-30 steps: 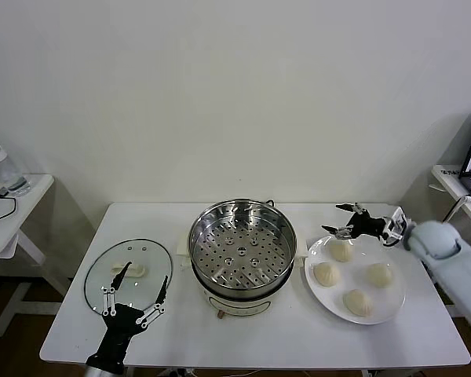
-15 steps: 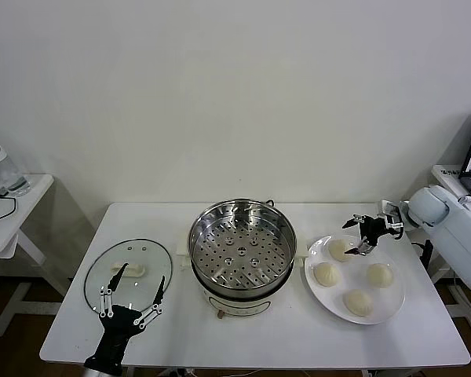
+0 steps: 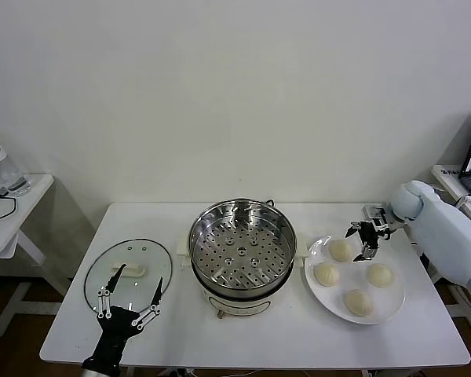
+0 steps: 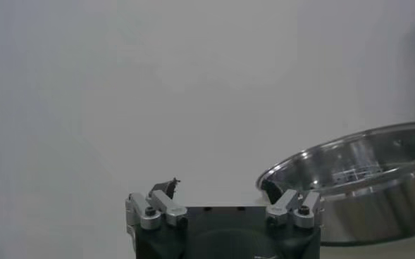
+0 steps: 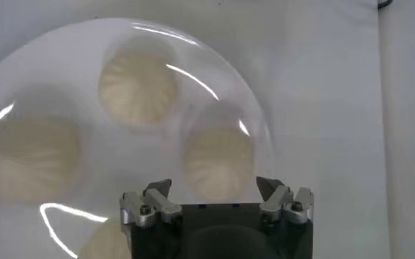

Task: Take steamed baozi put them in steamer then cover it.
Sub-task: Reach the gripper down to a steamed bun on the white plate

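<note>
Four baozi waited on the plate beside the uncovered steamer.

The steamed baozi (image 3: 354, 275) were round, cream-white, pleats up, on the white plate (image 3: 395, 299) right of the shiny steamer (image 3: 242, 245) mid-desk (image 3: 298, 338). The right tool (image 3: 364, 237) hovered spread above the rearmost bun; the left tool (image 3: 131, 291), spread, stood over the glass lid (image 3: 128, 269).

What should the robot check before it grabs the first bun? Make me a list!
1. Right gripper fingers open: ok.
2. Right gripper above a bun on the plate: ok, it hovers over the rear-left bun.
3. All four buns on the plate: ok.
4. Steamer uncovered, tray bare: ok.
5. Glass lid off, flat on the table: ok.
6. Left gripper clear of the steamer: ok, open near the lid.
</note>
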`<action>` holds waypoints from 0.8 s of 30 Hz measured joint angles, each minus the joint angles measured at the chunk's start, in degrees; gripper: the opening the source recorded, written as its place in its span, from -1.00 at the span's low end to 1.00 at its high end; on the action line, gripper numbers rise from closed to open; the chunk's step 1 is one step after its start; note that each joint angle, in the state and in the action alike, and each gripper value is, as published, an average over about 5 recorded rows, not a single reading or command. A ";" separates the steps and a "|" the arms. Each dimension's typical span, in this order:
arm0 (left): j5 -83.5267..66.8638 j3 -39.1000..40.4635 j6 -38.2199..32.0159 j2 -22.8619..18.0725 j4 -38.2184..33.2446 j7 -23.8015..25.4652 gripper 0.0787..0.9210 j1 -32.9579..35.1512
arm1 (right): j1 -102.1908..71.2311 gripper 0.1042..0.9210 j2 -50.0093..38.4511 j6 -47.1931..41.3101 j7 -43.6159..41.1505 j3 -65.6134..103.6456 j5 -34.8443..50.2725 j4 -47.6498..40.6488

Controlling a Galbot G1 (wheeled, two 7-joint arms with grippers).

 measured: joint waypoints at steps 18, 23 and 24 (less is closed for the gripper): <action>0.00 -0.08 -0.21 0.02 0.59 -0.05 0.77 -0.23 | 0.44 0.37 2.98 1.30 0.87 -1.27 -3.84 -2.24; 0.00 0.14 -0.22 0.03 0.60 -0.08 0.77 -0.37 | 1.27 0.33 1.91 2.08 0.88 -2.29 -3.57 0.20; 0.00 0.21 -0.22 0.05 0.60 -0.09 0.77 -0.41 | 1.61 0.33 1.55 2.37 0.81 -2.62 -3.43 1.08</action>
